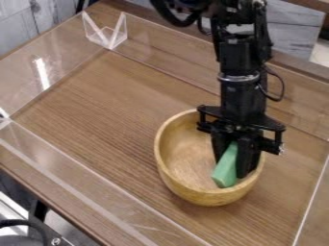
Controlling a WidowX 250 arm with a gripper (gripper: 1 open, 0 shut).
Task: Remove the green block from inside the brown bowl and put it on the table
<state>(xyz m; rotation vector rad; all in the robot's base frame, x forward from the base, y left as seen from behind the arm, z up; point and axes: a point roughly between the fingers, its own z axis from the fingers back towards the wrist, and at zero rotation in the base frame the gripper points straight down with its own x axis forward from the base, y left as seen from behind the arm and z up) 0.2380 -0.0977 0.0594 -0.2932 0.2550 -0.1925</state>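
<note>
The brown bowl (193, 161) sits on the table (103, 106) at the right front. Inside it the green block (230, 166) stands tilted, its lower end toward the bowl's front inner wall. My gripper (237, 144) reaches down into the bowl from above and is shut on the upper end of the green block. The black fingers (247, 144) hide the top of the block.
Low clear acrylic walls (58, 168) run around the tabletop. A clear folded stand (106, 31) rests at the back left. The black arm (238, 48) rises over the bowl. Bare wood lies to the left of the bowl.
</note>
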